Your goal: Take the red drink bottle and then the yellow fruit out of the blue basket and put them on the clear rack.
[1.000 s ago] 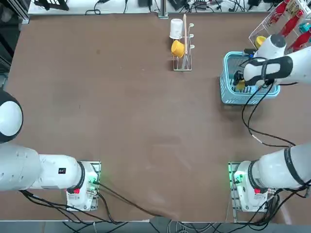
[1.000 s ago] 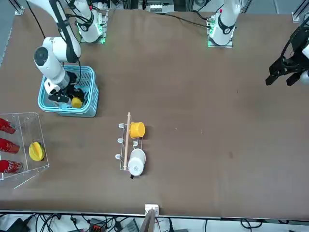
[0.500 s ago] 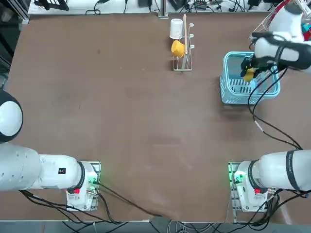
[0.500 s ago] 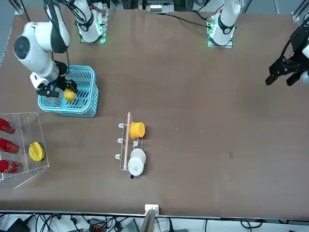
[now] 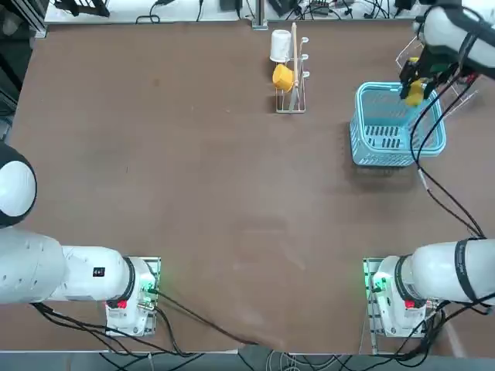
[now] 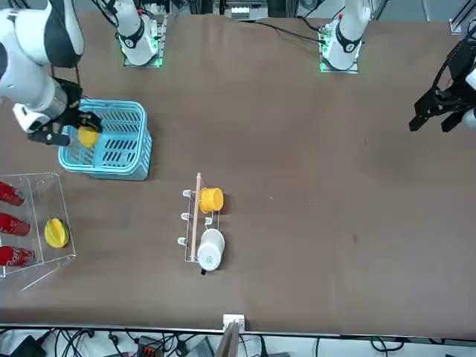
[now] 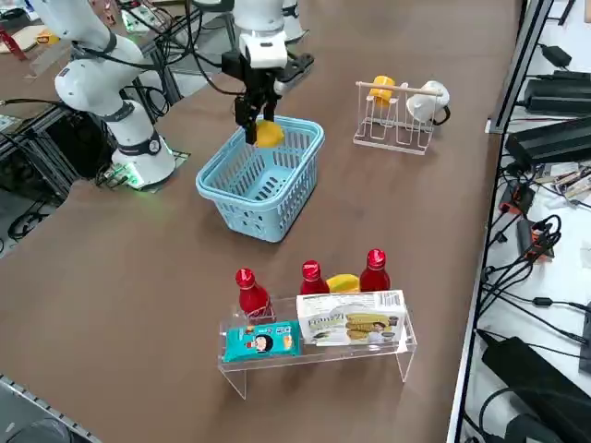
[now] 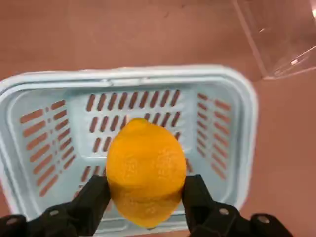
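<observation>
My right gripper point(image 8: 145, 198) is shut on the yellow fruit point(image 8: 145, 170), a lemon pinched between both black fingers point(image 8: 94, 197). The fruit point(image 7: 269, 134) hangs above the far end of the blue basket point(image 7: 259, 196), which looks empty under it. From across the table, the gripper point(image 6: 83, 134) and fruit point(image 6: 88, 136) hover over the basket's point(image 6: 113, 158) rack-side rim. The clear rack point(image 6: 33, 190) stands just beyond the basket. Three red bottles point(image 7: 250, 293) point(image 7: 312, 277) point(image 7: 374, 270) stand on the rack point(image 7: 314, 358); I cannot tell which is the red drink bottle.
A larger yellow-orange fruit point(image 6: 55, 232) lies on the rack among the bottles. A white box point(image 7: 351, 319) and a blue packet point(image 7: 261, 341) sit on its upper tier. A thin cup stand point(image 5: 291, 73) with a yellow cup and a white cup stands at mid-table, far side.
The right gripper has lifted the yellow fruit out of the basket and carried it up and toward the rack. The basket stayed put.
</observation>
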Action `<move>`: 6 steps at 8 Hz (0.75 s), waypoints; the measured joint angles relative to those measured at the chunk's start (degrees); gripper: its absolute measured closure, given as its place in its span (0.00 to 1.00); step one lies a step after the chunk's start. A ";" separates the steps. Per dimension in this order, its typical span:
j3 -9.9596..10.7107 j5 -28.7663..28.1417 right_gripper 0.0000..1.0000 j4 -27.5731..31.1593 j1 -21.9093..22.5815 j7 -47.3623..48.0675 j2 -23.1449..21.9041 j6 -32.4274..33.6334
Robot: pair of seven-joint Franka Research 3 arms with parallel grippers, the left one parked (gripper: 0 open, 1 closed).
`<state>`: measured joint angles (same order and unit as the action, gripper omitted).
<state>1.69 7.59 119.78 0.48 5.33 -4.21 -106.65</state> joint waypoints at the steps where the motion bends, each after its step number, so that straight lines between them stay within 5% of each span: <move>1: 0.03 2.87 0.16 -3.06 -0.02 -1.78 2.42 0.54; 6: 0.98 15.01 0.16 -17.20 -2.01 -18.00 19.60 0.12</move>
<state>2.67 22.59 102.58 -1.53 -12.67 15.39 -106.53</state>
